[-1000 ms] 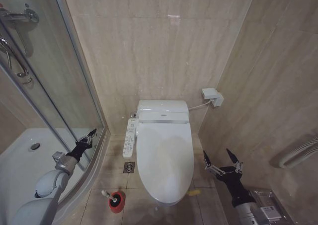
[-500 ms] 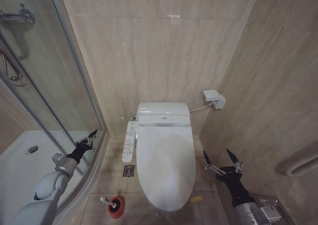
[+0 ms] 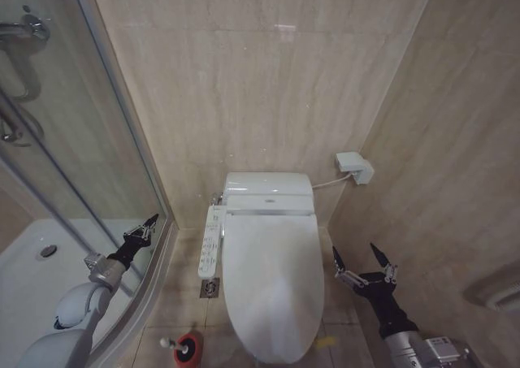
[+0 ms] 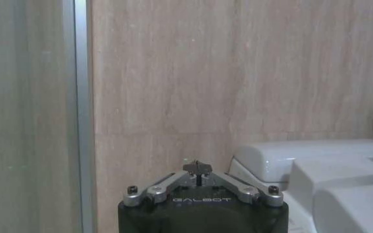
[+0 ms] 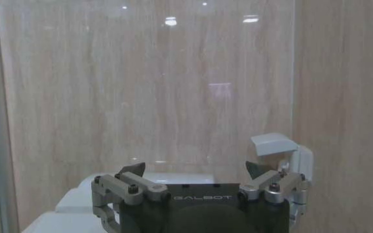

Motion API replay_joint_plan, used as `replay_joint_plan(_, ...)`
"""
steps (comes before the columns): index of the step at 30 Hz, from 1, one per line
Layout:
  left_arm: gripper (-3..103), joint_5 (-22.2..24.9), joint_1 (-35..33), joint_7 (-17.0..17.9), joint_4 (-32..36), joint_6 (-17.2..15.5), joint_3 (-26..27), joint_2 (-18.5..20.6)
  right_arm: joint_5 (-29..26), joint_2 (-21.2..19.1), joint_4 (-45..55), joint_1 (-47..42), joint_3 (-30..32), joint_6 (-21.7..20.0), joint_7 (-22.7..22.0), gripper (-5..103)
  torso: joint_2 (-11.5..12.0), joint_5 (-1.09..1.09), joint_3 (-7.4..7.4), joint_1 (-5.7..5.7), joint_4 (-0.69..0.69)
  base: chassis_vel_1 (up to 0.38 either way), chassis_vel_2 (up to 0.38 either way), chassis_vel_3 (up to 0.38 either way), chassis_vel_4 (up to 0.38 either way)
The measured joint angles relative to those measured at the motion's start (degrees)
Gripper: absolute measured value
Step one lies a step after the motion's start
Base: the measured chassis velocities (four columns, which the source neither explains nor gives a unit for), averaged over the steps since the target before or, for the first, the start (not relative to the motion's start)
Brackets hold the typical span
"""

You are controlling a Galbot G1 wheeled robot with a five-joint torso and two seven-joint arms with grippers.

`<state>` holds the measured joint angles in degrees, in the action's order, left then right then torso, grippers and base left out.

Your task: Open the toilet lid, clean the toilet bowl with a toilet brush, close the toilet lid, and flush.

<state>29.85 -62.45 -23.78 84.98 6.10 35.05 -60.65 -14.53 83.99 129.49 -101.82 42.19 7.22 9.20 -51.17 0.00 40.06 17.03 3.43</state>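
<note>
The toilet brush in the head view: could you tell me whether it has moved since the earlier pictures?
No. The toilet brush keeps its place beside the floor drain; only the camera shifted.

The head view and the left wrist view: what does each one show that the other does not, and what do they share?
In the head view alone: the whole of the closed toilet lid, the toilet brush in its red holder on the floor, and the open right hand beside the toilet. In the left wrist view alone: the left hand from behind, fingers together. Both share the white bidet-seat unit, the beige wall and the shower glass.
</note>
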Motion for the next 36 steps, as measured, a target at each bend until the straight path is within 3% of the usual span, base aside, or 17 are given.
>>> replay_joint_plan(20, 0, -0.19, 2.04, -3.26, -5.33, 3.93, -1.73, -0.16, 0.0, 0.0, 0.0, 0.0, -0.01, 0.0, 0.0, 100, -0.01, 0.0, -0.01, -0.02, -0.03, -0.035, 0.039, 0.032, -0.029)
replay_joint_plan(36, 0, 1.56, 11.34, -2.84, -13.37, 4.68, -11.74, 0.76, 0.0, 0.0, 0.0, 0.0, 0.0, 0.0, 0.0, 100, 0.0, 0.0, 0.0, 0.0, -0.02, 0.0, 0.0, 0.0, 0.0)
